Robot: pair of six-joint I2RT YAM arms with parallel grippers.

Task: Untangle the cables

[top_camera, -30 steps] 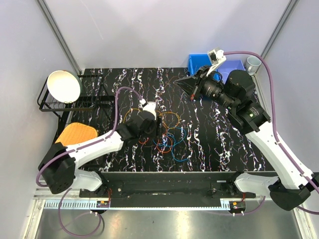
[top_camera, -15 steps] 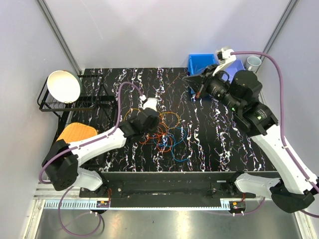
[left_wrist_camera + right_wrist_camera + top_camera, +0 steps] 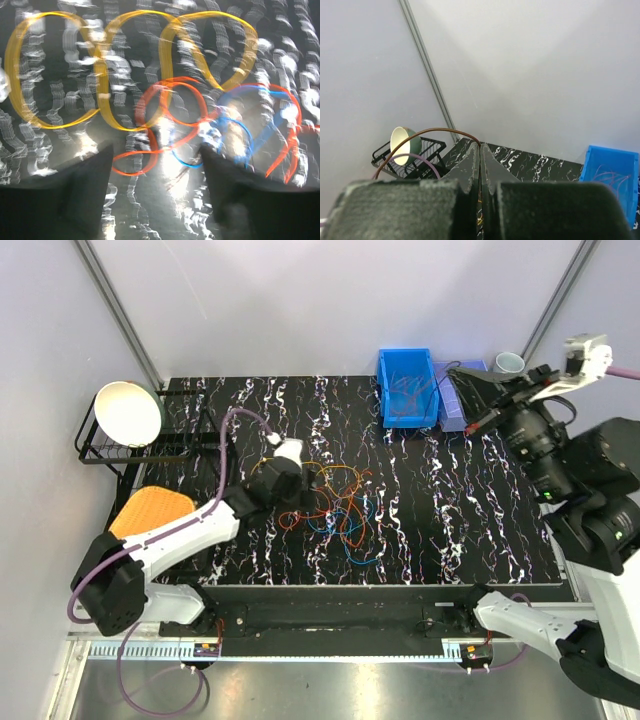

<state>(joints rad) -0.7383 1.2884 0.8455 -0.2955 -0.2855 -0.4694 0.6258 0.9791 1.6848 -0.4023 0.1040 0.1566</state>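
Left tool [image 3: 155,150] hovers spread open over tangled cables [image 3: 335,502] on the tabletop [image 3: 450,520]; right tool [image 3: 480,148], held high, pinches a dark red cable [image 3: 430,131]. Pulling could tighten knots or drag the pile.

No text, label, brand or number is legible in any view (the blue bin [image 3: 383,390] and white bowl [image 3: 128,412] look unmarked).
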